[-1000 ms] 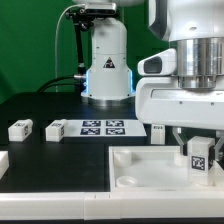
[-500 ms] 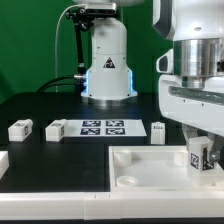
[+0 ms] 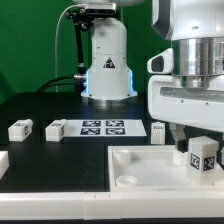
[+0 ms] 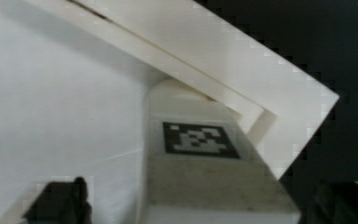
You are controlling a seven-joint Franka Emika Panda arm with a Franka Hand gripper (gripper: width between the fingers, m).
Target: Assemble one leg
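My gripper (image 3: 200,150) is at the exterior view's right, over the near right corner of the large white square piece (image 3: 150,165). It is open around a leg (image 3: 204,158), a small white block with a marker tag, standing upright with its lower end at the piece's corner. In the wrist view the leg (image 4: 202,150) runs out from between my two dark fingers (image 4: 55,200), its tag towards the camera, against the piece's raised corner rim (image 4: 247,70). The leg's lower end is hidden.
Two loose legs (image 3: 20,129) (image 3: 57,129) lie at the exterior view's left, and a third (image 3: 158,131) lies behind the square piece. The marker board (image 3: 105,126) lies in front of the robot base (image 3: 107,65). A white part (image 3: 3,160) shows at the left edge.
My gripper has turned with the leg in it. The leg's tag now faces more to the exterior view's right.
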